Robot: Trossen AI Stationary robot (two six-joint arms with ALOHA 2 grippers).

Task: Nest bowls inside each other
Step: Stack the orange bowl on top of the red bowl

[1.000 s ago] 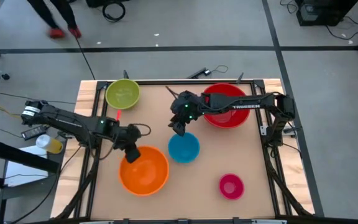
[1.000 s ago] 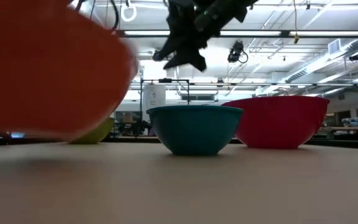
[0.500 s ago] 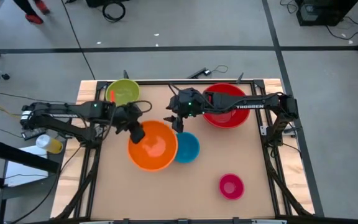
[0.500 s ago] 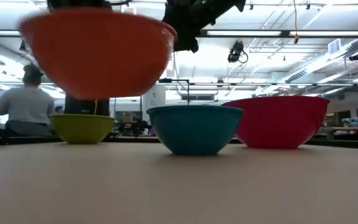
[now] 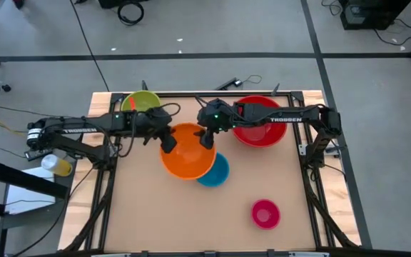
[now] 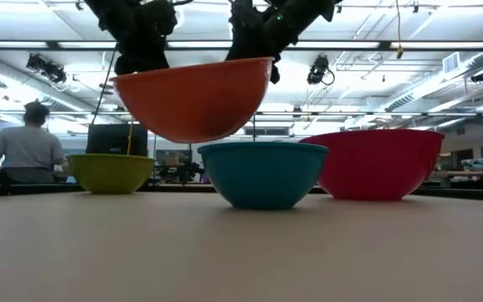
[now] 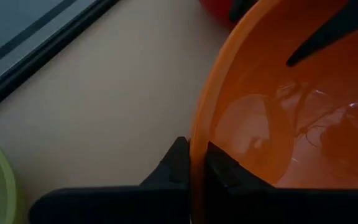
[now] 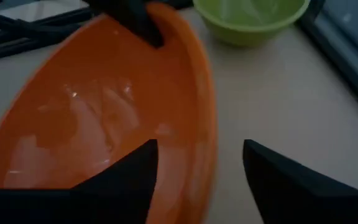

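The orange bowl [image 5: 188, 153] hangs in the air over the table's middle, partly above the blue bowl [image 5: 218, 173], which stands on its base. My left gripper [image 5: 166, 141] is shut on the orange bowl's left rim. My right gripper [image 5: 207, 137] is open at the opposite rim, with one finger [image 8: 135, 177] over the inside and the other finger [image 8: 272, 183] outside, apart from the wall. The red bowl [image 5: 260, 123] stands at the far right. The yellow-green bowl [image 5: 141, 107] stands at the far left, and the pink bowl [image 5: 265, 213] at the near right. My left gripper pinches the orange bowl's rim [image 7: 196, 146] on its left side, one finger inside the bowl and one outside. The fingers slant down from the table's left. The bowl is lifted clear, mouth up and slightly tilted, its bottom [image 6: 193, 130] just above the blue bowl's rim.
A person [image 6: 28, 143] sits in the room beyond the table's far edge. Bare tabletop [image 5: 170, 214] lies along the near side, to the left of the pink bowl.
My left gripper has carried the orange bowl from the near left of the table toward the far edge and the right. The bowl now hangs higher, over the blue bowl, with its right rim between my right gripper's fingers.
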